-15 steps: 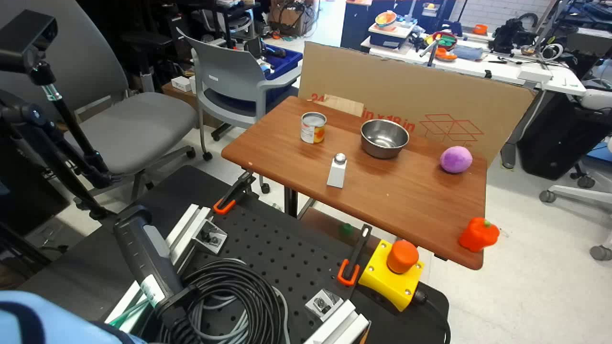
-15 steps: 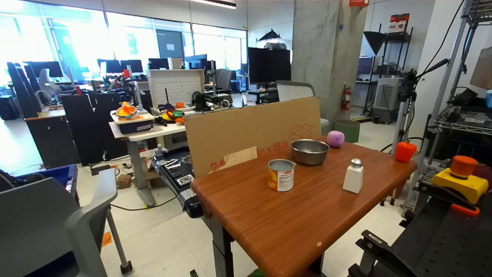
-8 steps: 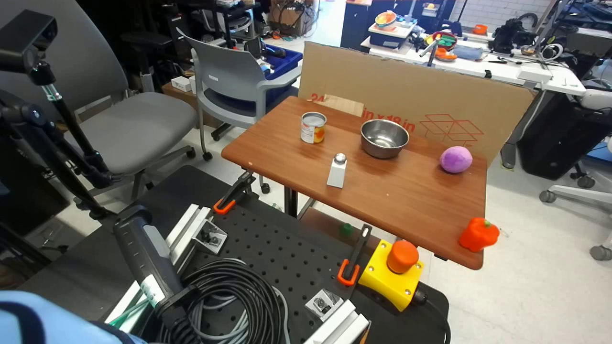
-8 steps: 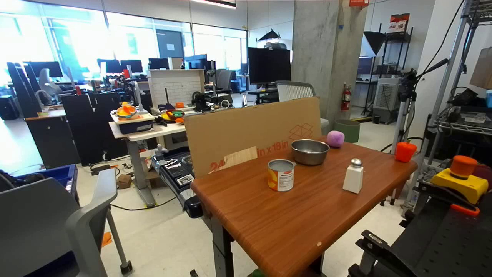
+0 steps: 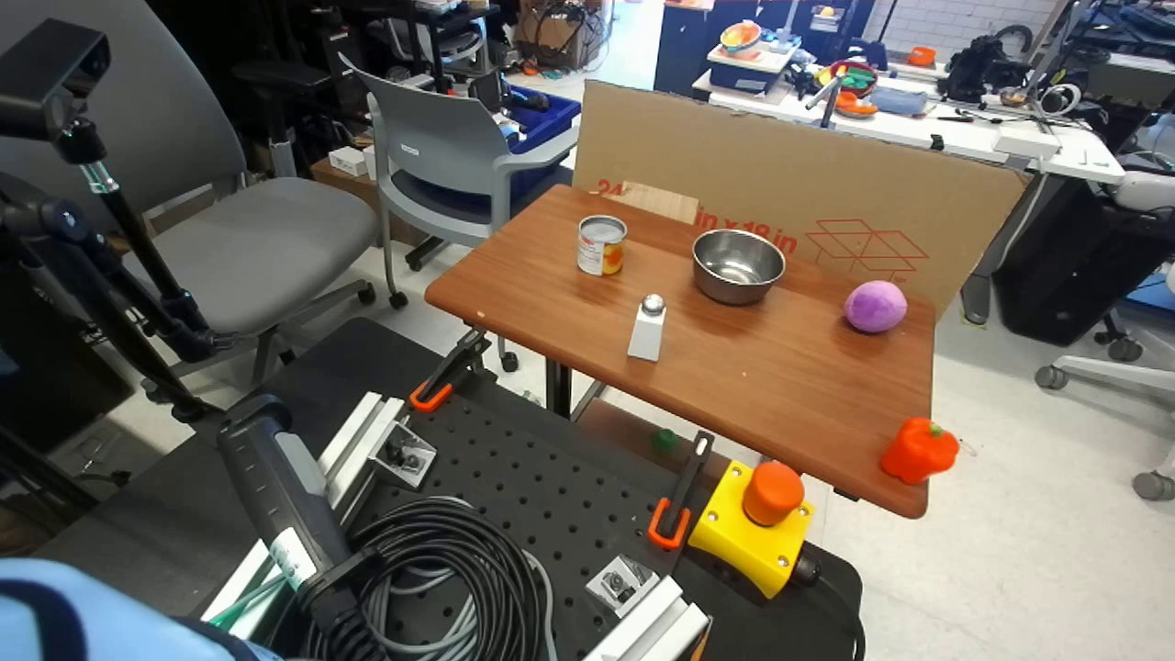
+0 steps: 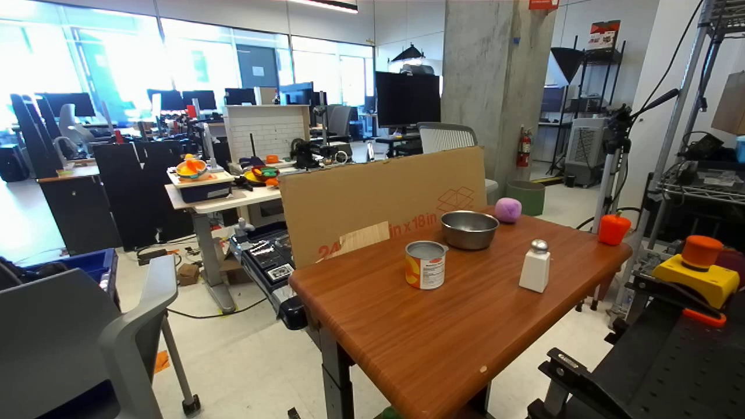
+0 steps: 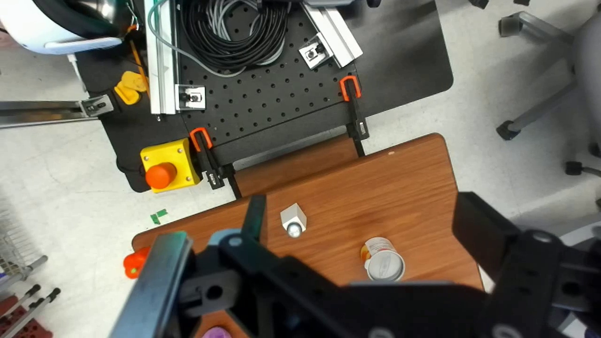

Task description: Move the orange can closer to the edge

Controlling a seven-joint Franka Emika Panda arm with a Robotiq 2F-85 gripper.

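The orange can [image 5: 601, 246] stands upright on the brown wooden tabletop, with a white and orange label and a pale silvery top. It also shows in an exterior view [image 6: 425, 266] and in the wrist view [image 7: 385, 263]. In the wrist view it stands a little in from the tabletop's right border [image 7: 451, 180]. The tabletop's edge [image 6: 553, 324] also shows in both exterior views. My gripper [image 7: 364, 211] is open and empty in the wrist view. It is high above the table, with the can seen between its fingers, apart from them. Neither exterior view shows the gripper.
A white shaker bottle [image 5: 647, 329] and a steel bowl [image 5: 738, 266] stand near the can. A purple ball [image 5: 875, 306] and an orange pepper [image 5: 920, 450] are farther along. A cardboard sheet [image 5: 789, 174] stands behind the table. A yellow stop box [image 5: 753, 528] sits on the black bench.
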